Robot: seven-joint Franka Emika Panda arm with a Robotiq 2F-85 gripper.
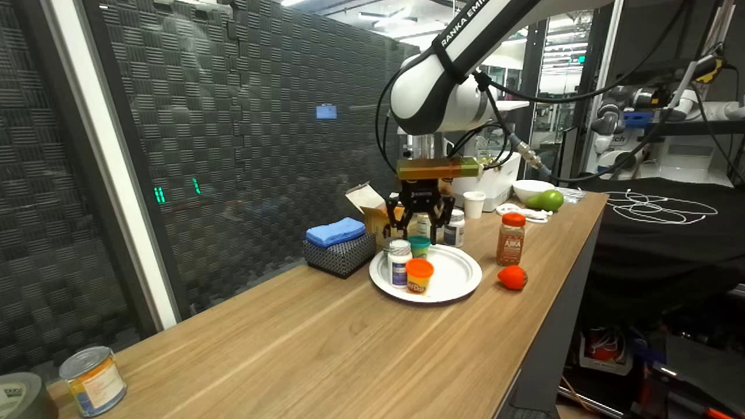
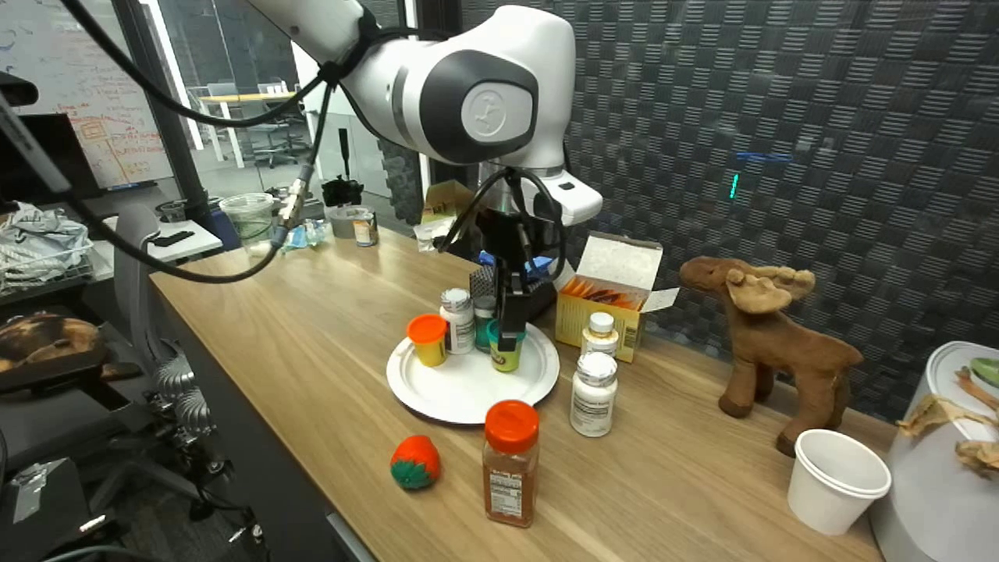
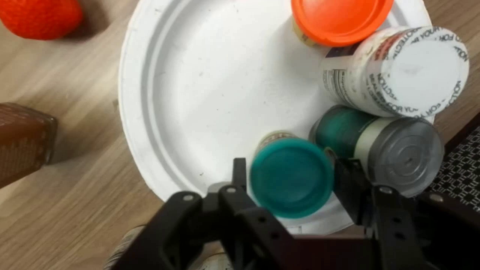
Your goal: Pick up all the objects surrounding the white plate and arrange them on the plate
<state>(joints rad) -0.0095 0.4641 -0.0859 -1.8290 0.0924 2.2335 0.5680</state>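
While the end effector [image 3: 289, 172] gapes partway — between fingers [image 3: 239, 174], teal-lidded tub [image 3: 291, 182].

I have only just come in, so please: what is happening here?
The task is to gather objects onto the white plate. The robot's gripper is open around the teal-lidded Play-Doh tub there, apparently not squeezing it. An orange-lidded Play-Doh tub, a white pill bottle and a grey-capped green bottle also stand there. The Ajika jar, the strawberry toy and two white-capped bottles are off the plate.
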